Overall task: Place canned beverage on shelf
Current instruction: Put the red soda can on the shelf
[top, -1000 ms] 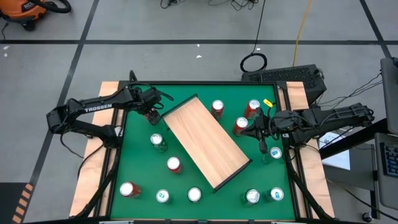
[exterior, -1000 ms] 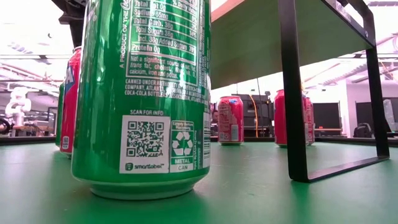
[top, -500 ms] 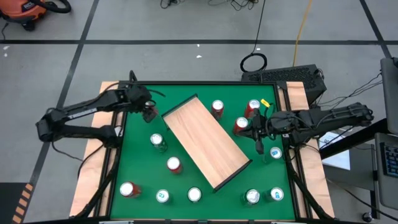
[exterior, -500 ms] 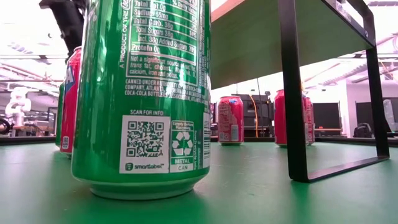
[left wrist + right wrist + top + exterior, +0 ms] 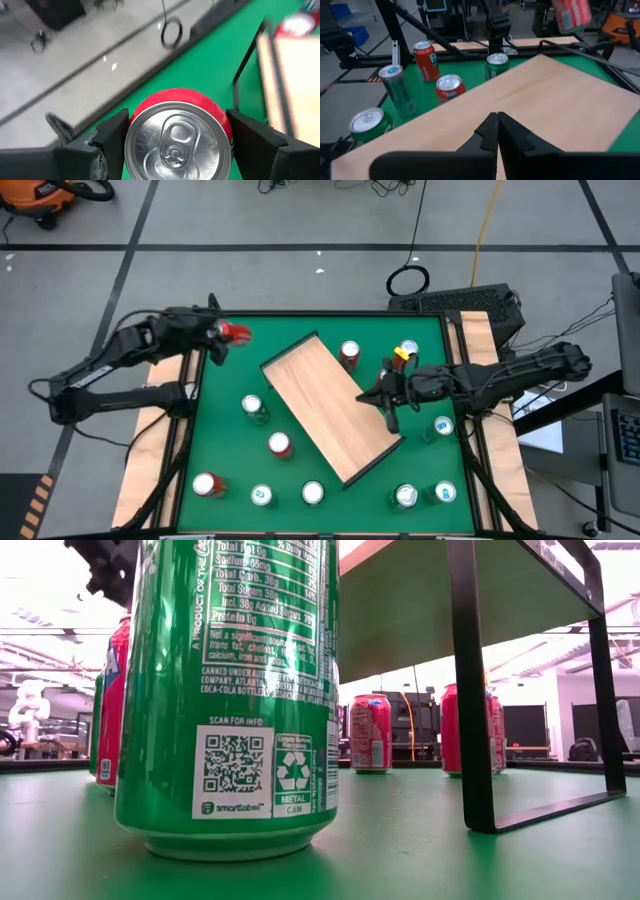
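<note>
My left gripper (image 5: 222,338) is raised over the table's far left corner, shut on a red can (image 5: 237,333). The right wrist view shows that can (image 5: 571,12) high above the table. The shelf (image 5: 330,408) is a light wood board on dark legs (image 5: 470,690), standing slantwise in the middle of the green table. My right gripper (image 5: 368,395) hovers shut over the shelf's right part and touches nothing. Several red and green cans stand on their bases on the table around the shelf. My left gripper pinches the red can between its two fingers (image 5: 112,142), one on each side of the can's wall (image 5: 220,117) near the top rim. The silver top (image 5: 175,145) faces back toward the wrist. The can is lifted clear of the table and tilted, its base pointing away from the gripper.
Cans (image 5: 349,352) stand to the right of the shelf, to its left (image 5: 253,406) and along the near edge (image 5: 312,493). One green can (image 5: 235,690) stands right in front of the low camera. Wooden strips (image 5: 150,430) border the table's left and right sides.
My left gripper has risen with the red can and drawn back toward the table's far left corner, tipping up from steeply downward toward level. The can has left the table and now hangs tilted. My right gripper has moved toward the table's left, out over the shelf.
</note>
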Robot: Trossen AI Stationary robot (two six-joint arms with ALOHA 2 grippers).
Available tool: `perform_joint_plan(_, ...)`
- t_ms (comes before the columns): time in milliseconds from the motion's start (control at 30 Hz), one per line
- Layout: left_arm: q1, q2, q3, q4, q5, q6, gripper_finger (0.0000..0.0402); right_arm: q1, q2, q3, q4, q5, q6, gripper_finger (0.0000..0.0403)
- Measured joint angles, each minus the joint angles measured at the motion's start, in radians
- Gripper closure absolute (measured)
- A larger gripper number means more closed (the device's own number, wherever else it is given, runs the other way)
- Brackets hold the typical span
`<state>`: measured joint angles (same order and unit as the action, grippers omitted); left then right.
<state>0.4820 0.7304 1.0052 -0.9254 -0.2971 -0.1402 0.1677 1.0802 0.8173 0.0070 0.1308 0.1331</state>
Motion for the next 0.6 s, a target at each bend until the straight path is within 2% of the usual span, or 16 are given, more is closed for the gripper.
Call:
perform_joint_plan(167, -0.009, -0.028, 0.069, 0.054, 0.045, 0.045, 0.0133, 0.019, 0.08, 0.0, 0.135, 0.007, -0.065, 0.0403)
perform_joint_plan(333, -0.052, -0.04, 0.079, 0.207, 0.207, 0.108, 0.0133, 0.043, 0.166, 0.0, 0.286, 0.01, -0.12, 0.0403)
perform_joint_plan(433, -0.083, -0.037, 0.079, 0.273, 0.293, 0.113, 0.0133, 0.057, 0.21, 0.0, 0.377, 0.086, -0.137, 0.0403)
perform_joint_plan(600, -0.139, -0.01, 0.079, 0.358, 0.362, 0.132, 0.0133, 0.083, 0.289, 0.0, 0.532, 0.239, -0.192, 0.0403)
